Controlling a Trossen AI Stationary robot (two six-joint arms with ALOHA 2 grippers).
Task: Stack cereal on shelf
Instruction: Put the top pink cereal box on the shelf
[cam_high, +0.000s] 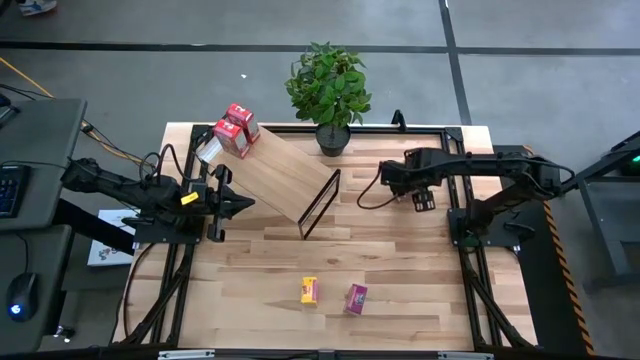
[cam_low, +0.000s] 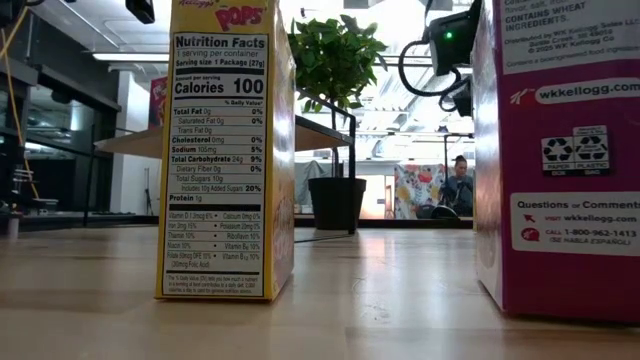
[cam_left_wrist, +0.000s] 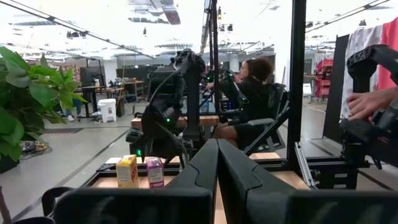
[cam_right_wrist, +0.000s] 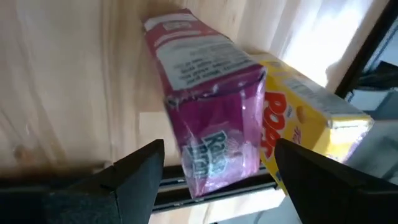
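Table: light-wood top with black rails; it carries everything below.
Shelf: slanted light-wood board on a black wire frame, at the table's far left-centre.
Potted plant: at the far edge, just beside the shelf's far right corner.
Left gripper: at the shelf's left side, fingers pressed together, holding nothing.
Right gripper: over the far right of the table, right of the shelf, fingers spread wide, empty.
Red cereal boxes: two, touching, on the shelf's far left corner.
Yellow Pops box: on the table near the front edge, well apart from the shelf.
Magenta cereal box: near the yellow one, on its right.
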